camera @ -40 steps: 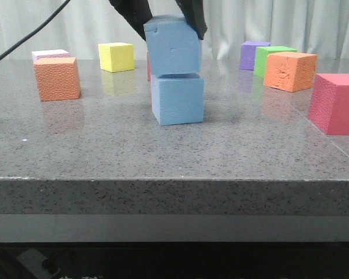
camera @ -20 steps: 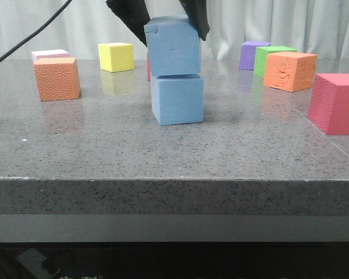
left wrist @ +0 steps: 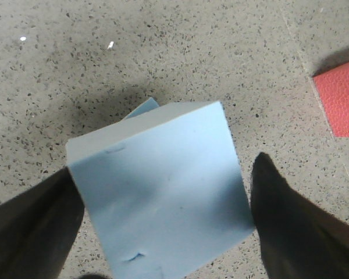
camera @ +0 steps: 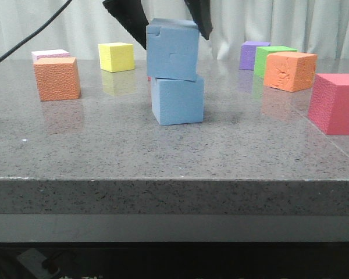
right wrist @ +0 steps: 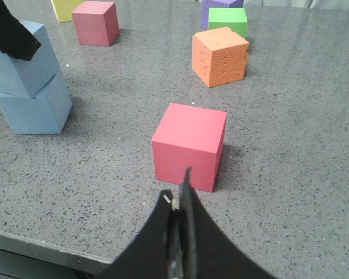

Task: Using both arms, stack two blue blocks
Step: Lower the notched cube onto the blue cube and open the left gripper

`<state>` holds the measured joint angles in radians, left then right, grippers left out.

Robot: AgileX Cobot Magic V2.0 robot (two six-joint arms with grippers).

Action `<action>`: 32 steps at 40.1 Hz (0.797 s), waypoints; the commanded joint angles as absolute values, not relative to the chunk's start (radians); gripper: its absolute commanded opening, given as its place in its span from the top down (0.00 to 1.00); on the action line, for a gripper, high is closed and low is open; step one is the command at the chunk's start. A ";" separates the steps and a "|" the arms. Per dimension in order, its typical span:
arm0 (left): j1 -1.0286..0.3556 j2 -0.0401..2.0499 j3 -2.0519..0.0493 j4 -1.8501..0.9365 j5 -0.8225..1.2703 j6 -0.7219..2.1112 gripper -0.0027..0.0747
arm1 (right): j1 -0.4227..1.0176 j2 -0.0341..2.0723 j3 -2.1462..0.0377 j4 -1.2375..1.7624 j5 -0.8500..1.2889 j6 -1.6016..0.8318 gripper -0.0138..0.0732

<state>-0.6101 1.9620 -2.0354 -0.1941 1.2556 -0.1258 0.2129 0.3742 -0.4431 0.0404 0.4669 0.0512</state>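
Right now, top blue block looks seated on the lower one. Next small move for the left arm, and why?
Probably lift the left gripper straight up. The notched blue block rests on the plain blue block, turned slightly askew, and the fingers stand open beside it, so a sideways pull could nudge it off.

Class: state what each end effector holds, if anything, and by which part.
Left end effector flanks the upper blue block's opposite side faces; actual contact cannot be told. Right end effector holds nothing.

Foam cubes are spread over a grey speckled table (camera: 104, 151): an orange cube (camera: 57, 78) and a yellow cube (camera: 117, 57) at left. A purple cube (camera: 253, 54), a green cube (camera: 271, 58), a second orange cube (camera: 289, 71) and a pink cube (camera: 337, 103) are set at right.
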 commanded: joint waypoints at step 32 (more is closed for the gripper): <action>-0.615 1.909 -2.082 -0.217 1.286 -0.128 0.21 | 0.207 0.378 -0.470 0.031 0.393 0.045 0.96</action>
<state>-0.6101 1.9620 -2.0470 -0.1956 1.2556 -0.1258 0.2129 0.3742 -0.4431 0.0404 0.4669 0.0512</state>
